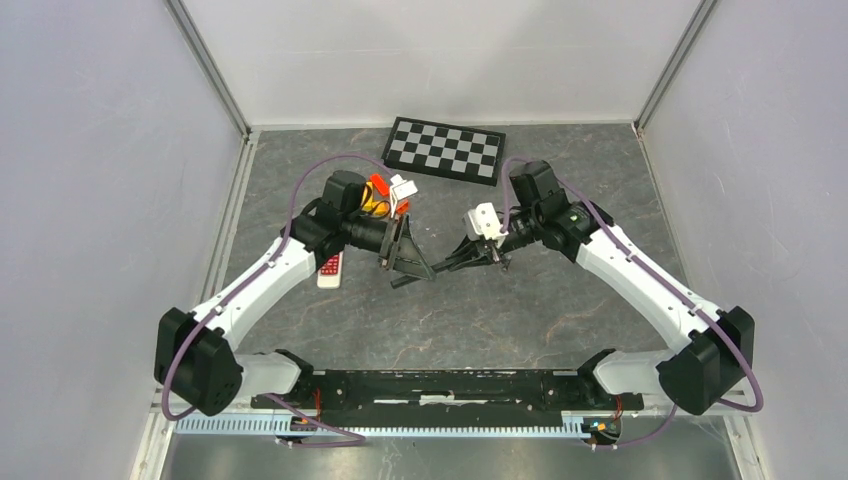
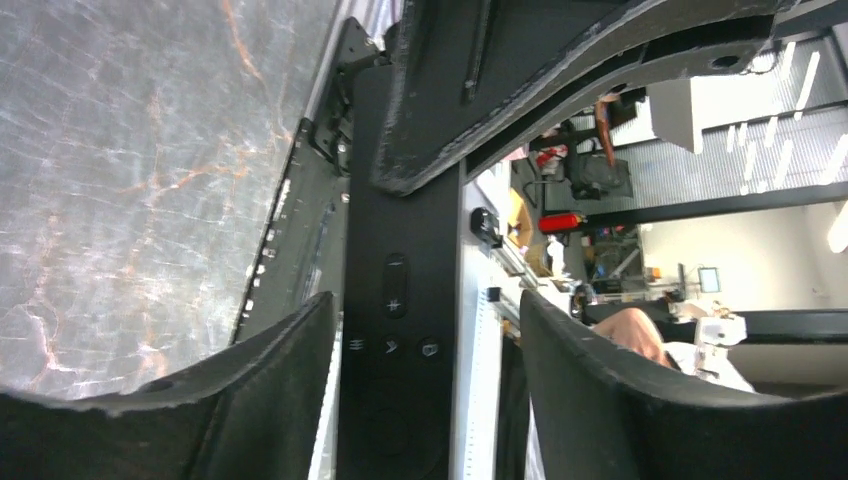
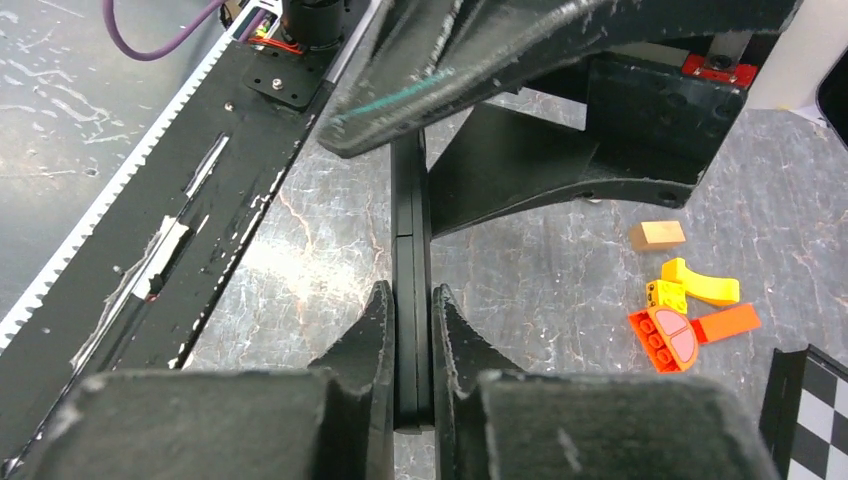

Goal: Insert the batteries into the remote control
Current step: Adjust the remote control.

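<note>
Table centre: right gripper point(image 3: 410, 295) clamped across the thin black remote control point(image 3: 410, 215). Left gripper point(image 2: 428, 305) straddles the remote released, with a gap at one finger point(image 2: 600, 380).

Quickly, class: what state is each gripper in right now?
Left gripper: open, straddling the slim black plastic remote control.
Right gripper: shut on that remote control.

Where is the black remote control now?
Top view, centre: the slim black remote control is clamped in the right gripper, between open jaws of the left gripper.
</note>
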{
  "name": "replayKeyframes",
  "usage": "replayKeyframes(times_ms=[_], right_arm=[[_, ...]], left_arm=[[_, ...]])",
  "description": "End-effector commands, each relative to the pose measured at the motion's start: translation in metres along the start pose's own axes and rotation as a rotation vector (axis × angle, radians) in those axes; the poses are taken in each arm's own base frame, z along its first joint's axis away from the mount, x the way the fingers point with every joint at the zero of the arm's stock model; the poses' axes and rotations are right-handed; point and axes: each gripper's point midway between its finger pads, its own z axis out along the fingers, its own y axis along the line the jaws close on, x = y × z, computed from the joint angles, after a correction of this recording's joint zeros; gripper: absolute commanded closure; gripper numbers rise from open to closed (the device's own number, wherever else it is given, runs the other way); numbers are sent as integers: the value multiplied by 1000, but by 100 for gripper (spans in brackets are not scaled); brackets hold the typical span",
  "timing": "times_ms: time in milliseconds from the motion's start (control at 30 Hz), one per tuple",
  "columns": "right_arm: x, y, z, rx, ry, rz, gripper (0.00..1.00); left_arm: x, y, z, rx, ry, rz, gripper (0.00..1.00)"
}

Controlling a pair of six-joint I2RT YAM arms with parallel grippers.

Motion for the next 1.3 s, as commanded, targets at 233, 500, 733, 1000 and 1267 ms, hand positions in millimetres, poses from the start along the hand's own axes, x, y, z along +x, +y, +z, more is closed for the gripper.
replayKeyframes(times_ms=[233,500,733,1000,1267], right_arm=[[-34,-36,-12,221,-44,28,100],[-48,-55,-29,518,-232,335,100],[-54,-80,-53,758,-494,595,100],[-65,-73,-58,717,-894,921,100],[-77,-64,-28,525,-976,1052,100]], left_arm=[[-63,-12,-30,-140,-281,157,0],[-108,-5,-89,-348,-623,118,0],[-119,-22,-93,-246,-751,22,0],[-109,-21,-80,-103,-752,8,1],[-112,-29,-74,-19,-784,21,18]])
